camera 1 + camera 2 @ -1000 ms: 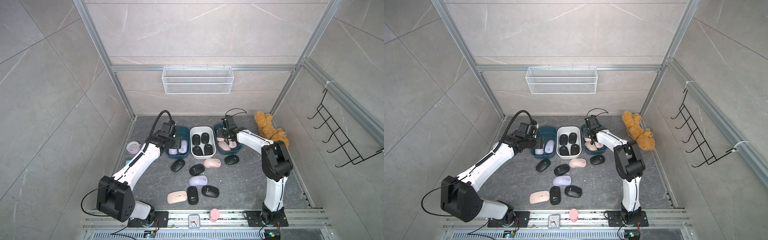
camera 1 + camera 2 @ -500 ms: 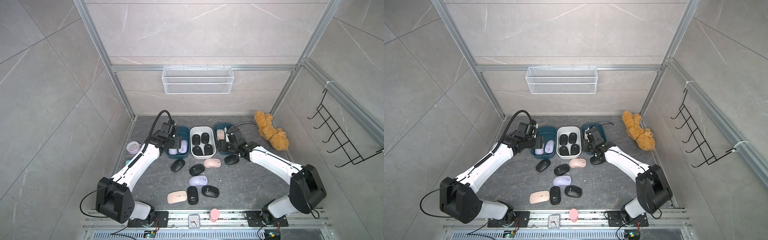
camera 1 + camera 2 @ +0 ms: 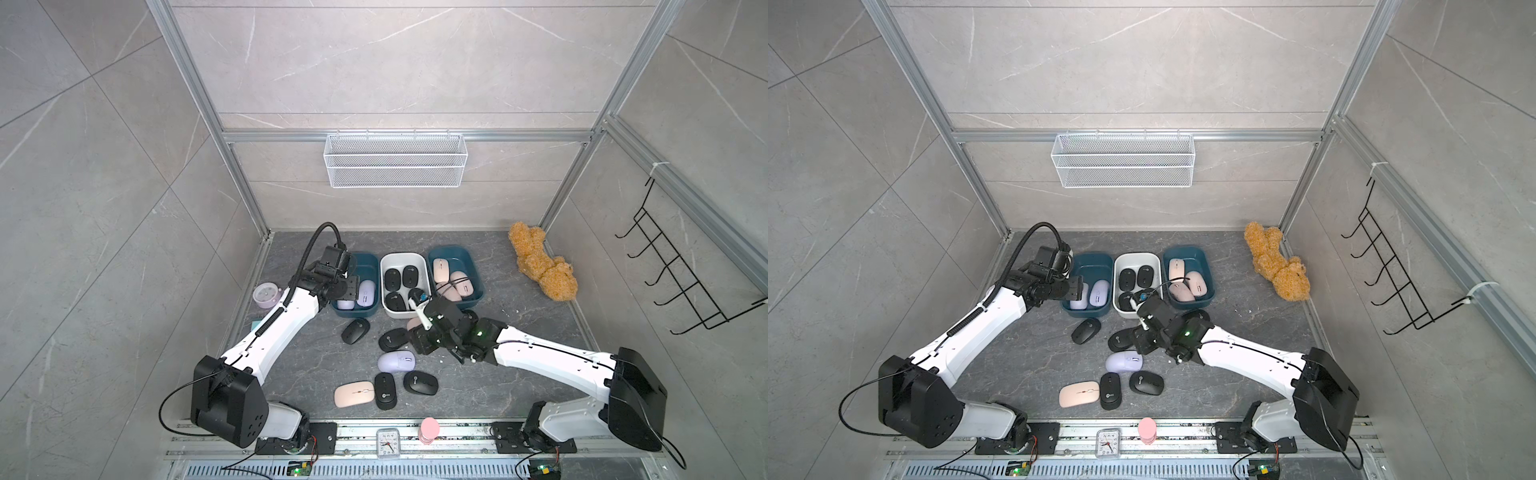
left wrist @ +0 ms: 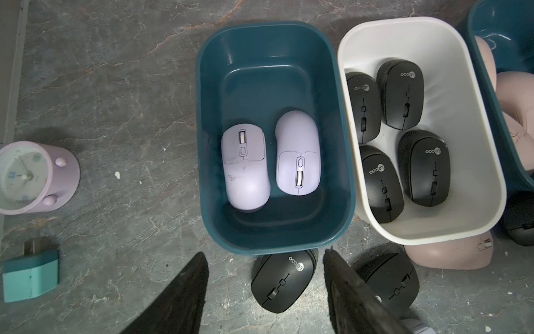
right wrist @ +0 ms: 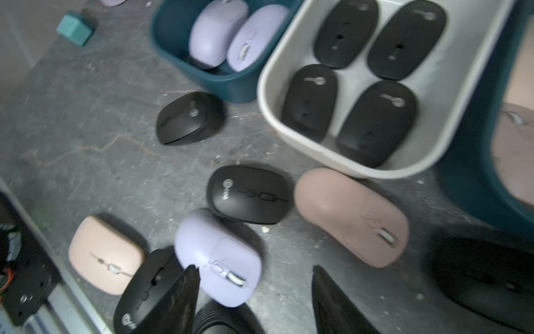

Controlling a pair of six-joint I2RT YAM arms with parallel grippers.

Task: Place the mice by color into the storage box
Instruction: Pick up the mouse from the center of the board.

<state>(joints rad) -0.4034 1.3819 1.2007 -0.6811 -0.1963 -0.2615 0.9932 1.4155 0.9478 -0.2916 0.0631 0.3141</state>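
Well, in both top views three boxes stand side by side at the back of the dark floor [image 3: 478, 399]. The left teal box [image 3: 354, 312] holds two lilac mice [image 3: 365, 293], the white box [image 3: 403, 255] holds black mice [image 3: 392, 278], and the right teal box [image 3: 475, 274] holds pink mice [image 3: 439, 268]. The left gripper [image 3: 352, 288] hangs over the left teal box. The right gripper [image 3: 1142, 343] is low over the mice that lie loose in front of the boxes, near a loose lilac mouse [image 3: 1124, 360]. A loose pink mouse [image 3: 1079, 394] lies closer to the rail.

In the left wrist view, the fingers [image 4: 185, 297] of the left gripper are spread, with nothing between them. The two lilac mice lie side by side in their box, pointing opposite ways, and four black mice fill the white box. A black floor mouse [image 4: 281, 280] lies just in front of the left teal box. A lilac clock [image 4: 37, 176] and a small teal block [image 4: 30, 274] stand apart from the boxes.

The right wrist view is blurred. The right gripper's fingers [image 5: 170, 306] are also apart and grip nothing. The loose lilac mouse is just beside one fingertip. A second pink mouse [image 5: 349, 217] lies close to the white box.
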